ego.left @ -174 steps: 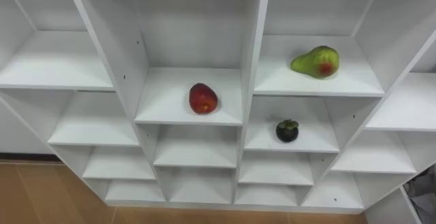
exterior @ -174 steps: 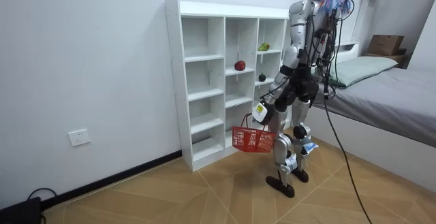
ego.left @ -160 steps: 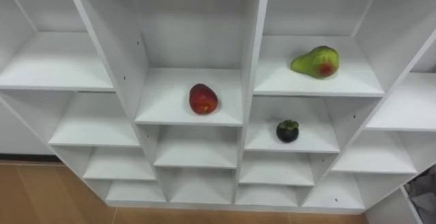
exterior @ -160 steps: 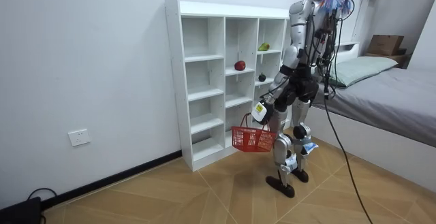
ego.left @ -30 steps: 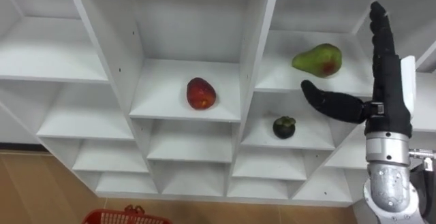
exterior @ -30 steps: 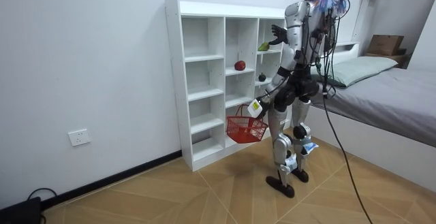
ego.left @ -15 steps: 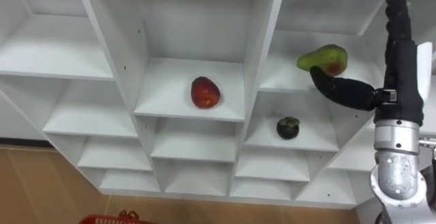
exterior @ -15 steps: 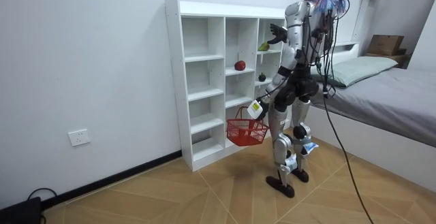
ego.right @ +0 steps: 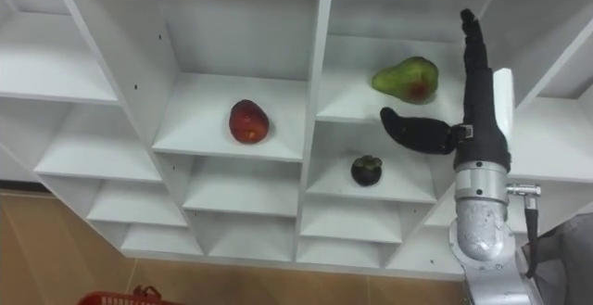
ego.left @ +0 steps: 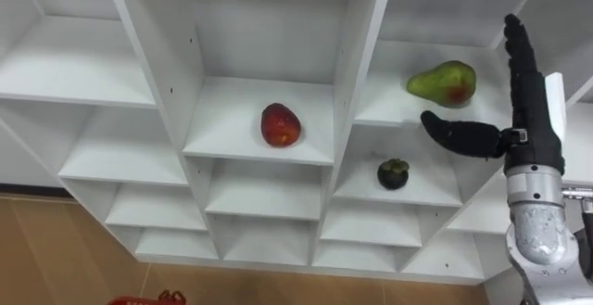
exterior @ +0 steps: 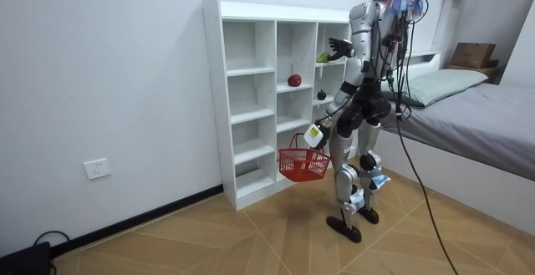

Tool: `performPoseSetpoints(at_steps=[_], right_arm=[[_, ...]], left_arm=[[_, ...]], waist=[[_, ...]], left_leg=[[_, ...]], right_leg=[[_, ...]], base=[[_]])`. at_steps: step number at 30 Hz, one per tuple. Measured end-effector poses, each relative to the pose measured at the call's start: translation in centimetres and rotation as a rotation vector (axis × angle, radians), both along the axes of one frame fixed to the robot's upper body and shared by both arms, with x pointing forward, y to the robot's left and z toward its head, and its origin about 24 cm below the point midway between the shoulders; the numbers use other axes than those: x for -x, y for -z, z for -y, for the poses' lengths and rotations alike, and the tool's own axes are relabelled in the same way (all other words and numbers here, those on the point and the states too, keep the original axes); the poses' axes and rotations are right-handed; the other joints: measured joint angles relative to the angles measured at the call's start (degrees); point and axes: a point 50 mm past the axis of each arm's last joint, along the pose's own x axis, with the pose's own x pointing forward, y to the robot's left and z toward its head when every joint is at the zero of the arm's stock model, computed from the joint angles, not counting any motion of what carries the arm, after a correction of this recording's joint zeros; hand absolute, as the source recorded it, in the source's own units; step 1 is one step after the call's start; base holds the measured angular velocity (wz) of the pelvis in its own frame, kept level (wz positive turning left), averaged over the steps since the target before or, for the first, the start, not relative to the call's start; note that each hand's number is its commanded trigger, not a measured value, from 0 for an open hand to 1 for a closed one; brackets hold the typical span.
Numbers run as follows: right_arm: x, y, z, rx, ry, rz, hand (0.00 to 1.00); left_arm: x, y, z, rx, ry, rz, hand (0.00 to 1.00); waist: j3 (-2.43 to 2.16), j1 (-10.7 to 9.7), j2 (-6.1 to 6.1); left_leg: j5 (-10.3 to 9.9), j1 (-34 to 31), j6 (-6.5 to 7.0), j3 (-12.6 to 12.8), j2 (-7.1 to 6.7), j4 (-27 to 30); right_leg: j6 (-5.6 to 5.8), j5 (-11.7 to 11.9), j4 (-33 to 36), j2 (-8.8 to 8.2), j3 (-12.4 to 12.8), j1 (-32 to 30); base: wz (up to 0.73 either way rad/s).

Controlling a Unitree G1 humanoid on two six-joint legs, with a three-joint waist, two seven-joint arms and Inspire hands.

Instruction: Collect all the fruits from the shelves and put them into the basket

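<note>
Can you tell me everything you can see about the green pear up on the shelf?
The pear is green and smooth-looking, with a reddish patch on its fat end. It lies on its side, thin end pointing left, alone on a white shelf in the closet's right column, one compartment above the dark round fruit. The robot's open right hand is raised near it, thumb stretched out just below, apparently not touching.

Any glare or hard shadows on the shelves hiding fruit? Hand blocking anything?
Left eye view: even light, no glare on the closet; pear, red fruit and mangosteen show whole with soft shadows; the thumb of the right hand crosses the shelf edge under the pear, covering no fruit. Room view: closet evenly lit.
</note>
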Motion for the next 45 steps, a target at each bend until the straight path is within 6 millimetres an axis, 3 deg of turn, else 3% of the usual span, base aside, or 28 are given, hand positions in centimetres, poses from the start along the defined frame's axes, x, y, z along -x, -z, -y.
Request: performPoseSetpoints(at_steps=[9, 17, 25, 45], right_arm=[[-0.9, -0.8, 1.1, -0.002, 0.049, 0.027, 0.0], [-1.6, -0.2, 2.1, -0.033, 0.078, -0.023, 0.0], [-3.1, -2.1, 2.3, -0.083, 0.039, 0.03, 0.0], [-3.4, -0.3, 3.0, -0.076, -0.058, -0.144, 0.0]], left_arm=[[0.0, 0.0, -0.1, -0.001, -0.006, 0.004, 1.0], [-0.6, -0.4, 0.0, -0.016, 0.041, 0.026, 1.0], [-1.8, -0.8, 0.2, 0.01, 0.069, 0.079, 1.0], [-2.5, -0.9, 0.2, 0.044, 0.088, 0.085, 1.0]], waist=[[0.0, 0.2, -0.21], [0.18, 0.4, -0.52], [0.24, 0.3, -1.11], [0.13, 3.2, -1.41]], left_leg=[[0.2, 0.1, 0.18, -0.7, -0.2, 0.0], [0.2, -0.1, 0.23, -0.8, -0.23, 0.0], [0.2, -0.4, 0.28, -1.2, -0.41, 0.0], [0.2, -1.1, 0.28, -1.6, -0.3, 1.2]], right_leg=[[0.01, 0.0, 0.0, -0.16, -0.2, 0.0], [0.01, 0.0, 0.1, -0.55, -0.1, -0.1], [0.09, 0.0, 0.1, -0.71, -0.6, -0.1], [0.08, 0.0, 1.3, -0.86, -1.3, -0.8]], base=[[0.0], [0.0], [0.02], [0.01]])
